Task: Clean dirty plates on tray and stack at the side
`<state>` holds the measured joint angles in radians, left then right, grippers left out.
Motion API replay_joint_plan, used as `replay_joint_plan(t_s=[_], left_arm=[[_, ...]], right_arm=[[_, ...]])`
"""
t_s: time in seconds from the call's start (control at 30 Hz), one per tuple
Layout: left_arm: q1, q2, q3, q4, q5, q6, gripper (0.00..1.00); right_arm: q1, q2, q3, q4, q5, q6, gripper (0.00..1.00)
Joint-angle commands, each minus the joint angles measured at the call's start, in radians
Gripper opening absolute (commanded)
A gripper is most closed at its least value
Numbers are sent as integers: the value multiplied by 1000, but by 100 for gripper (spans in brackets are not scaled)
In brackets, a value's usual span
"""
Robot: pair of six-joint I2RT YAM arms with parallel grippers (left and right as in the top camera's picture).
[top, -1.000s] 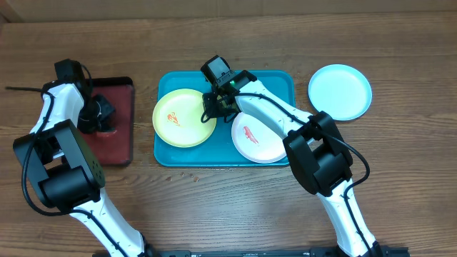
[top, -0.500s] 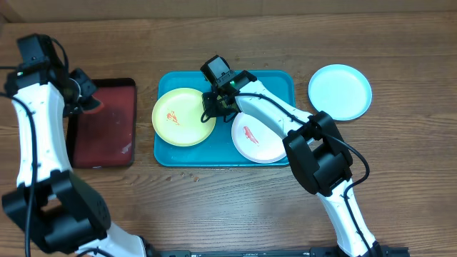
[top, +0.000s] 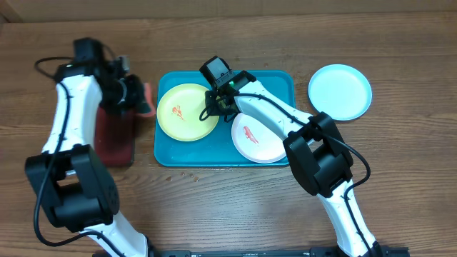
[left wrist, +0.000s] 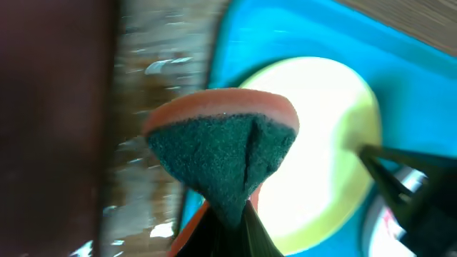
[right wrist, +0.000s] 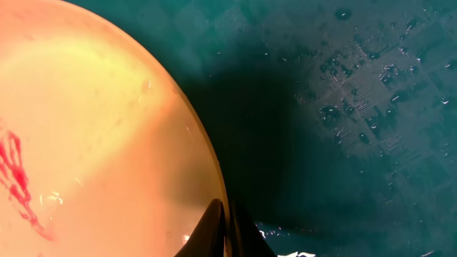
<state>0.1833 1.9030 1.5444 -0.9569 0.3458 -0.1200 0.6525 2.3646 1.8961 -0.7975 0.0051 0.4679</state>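
Readying to scrub: left gripper [top: 134, 95] pinches a sponge [top: 146, 101] left of the tray [top: 275, 82]; right gripper [top: 218, 104] clamps the rim of the yellow plate [top: 187, 118]. Next, wipe its red smear [top: 176, 111].

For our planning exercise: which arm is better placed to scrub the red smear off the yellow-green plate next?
Left. The left claw grips the sponge close to the yellow-green plate, while the right claw is shut on that plate's rim, steadying it.
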Motion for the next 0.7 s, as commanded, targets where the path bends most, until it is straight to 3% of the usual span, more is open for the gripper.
replay_joint_plan(t_s=[0.0,0.23,0.4,0.53,0.67], left_arm=[[-48,-16,8,8,52,47,4],[-149,-10,6,10,-64,-79,4],[-232,-9,-35,78,-68,-100,4],[-288,2,-88,156,-172,-232,4],[-314,31,-136,224,-185,-256,4]], right_arm=[[-7,16,-27,-20,87,-54,5],[-10,16,-27,-47,92,-58,8],[-21,16,-27,-54,61,-91,4],[-21,16,-27,-55,45,-105,4],[-21,16,-27,-55,45,-103,4]])
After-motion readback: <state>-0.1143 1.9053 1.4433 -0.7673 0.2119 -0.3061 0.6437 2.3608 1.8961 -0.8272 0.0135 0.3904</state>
